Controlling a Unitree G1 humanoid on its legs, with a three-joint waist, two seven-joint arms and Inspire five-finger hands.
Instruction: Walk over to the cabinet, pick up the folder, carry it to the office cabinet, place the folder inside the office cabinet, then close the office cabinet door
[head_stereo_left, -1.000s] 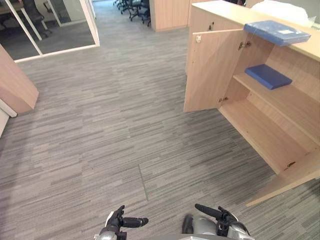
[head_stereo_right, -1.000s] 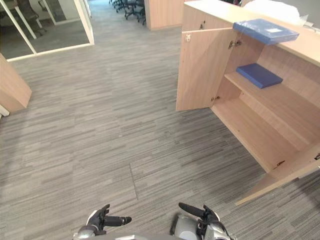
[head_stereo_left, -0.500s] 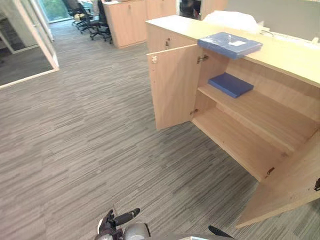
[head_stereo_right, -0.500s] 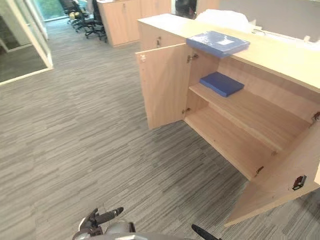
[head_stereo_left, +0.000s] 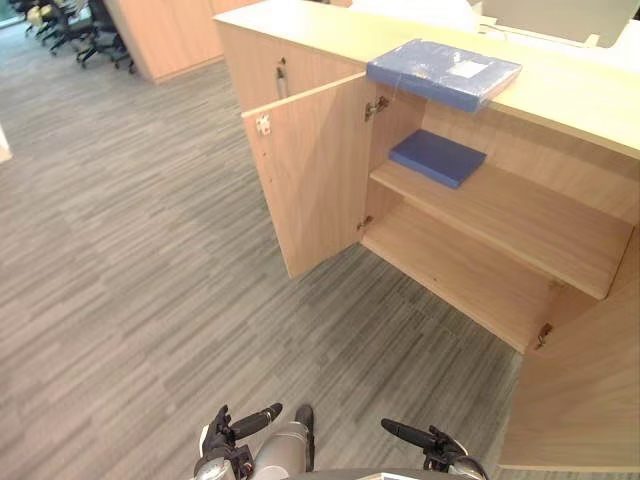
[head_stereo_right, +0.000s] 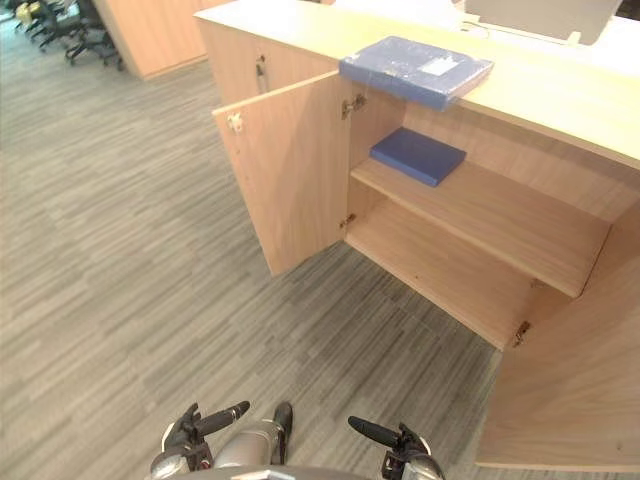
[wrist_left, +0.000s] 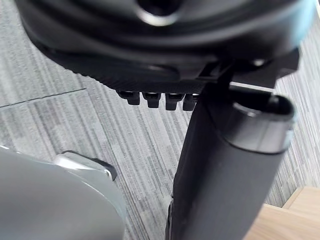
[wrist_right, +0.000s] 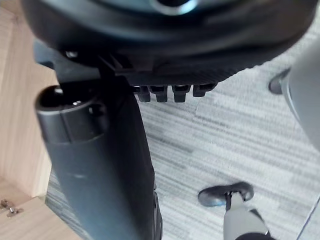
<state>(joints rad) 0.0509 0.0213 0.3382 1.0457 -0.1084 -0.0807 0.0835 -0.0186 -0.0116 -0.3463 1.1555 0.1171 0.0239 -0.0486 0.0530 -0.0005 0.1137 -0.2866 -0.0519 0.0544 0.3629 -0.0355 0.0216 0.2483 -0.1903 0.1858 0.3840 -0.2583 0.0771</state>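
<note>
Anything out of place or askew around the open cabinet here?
The light blue folder on the cabinet top lies askew, with one corner jutting past the front edge above the open compartment. A darker blue folder sits flat but angled on the upper shelf. Nothing looks spilled or damaged.

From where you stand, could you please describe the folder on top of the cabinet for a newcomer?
Find the wooden cabinet with open doors. On its top, overhanging the edge, lies the folder. It is paler blue with a white label, unlike the darker folder shelved inside.
</note>
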